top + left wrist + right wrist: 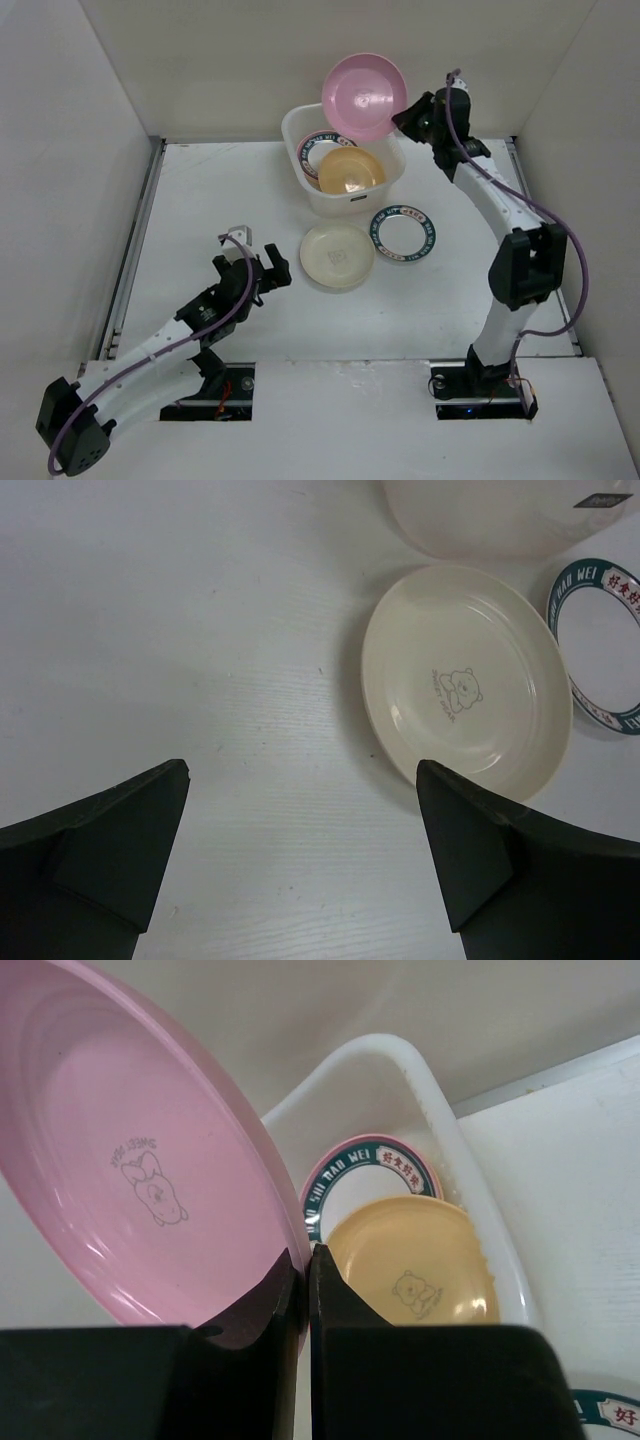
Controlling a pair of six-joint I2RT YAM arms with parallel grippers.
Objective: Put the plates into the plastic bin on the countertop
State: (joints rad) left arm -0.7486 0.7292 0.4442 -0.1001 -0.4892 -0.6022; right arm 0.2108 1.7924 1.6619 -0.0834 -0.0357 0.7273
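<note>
My right gripper (pixel 408 116) is shut on the rim of a pink plate (pixel 364 96) and holds it tilted above the white plastic bin (pixel 296 130); the plate fills the left of the right wrist view (pixel 130 1180). In the bin lie a yellow-orange plate (pixel 351 171) and a teal-rimmed plate (pixel 312 148) over a pink one. A cream plate (pixel 338 255) and a teal-rimmed plate (pixel 404 233) lie on the countertop in front of the bin. My left gripper (pixel 255 262) is open and empty, just left of the cream plate (pixel 465 685).
White walls border the countertop (pixel 220 200) at the back and both sides. The bin stands against the back wall. The teal-rimmed plate on the counter shows at the right edge of the left wrist view (pixel 605 640).
</note>
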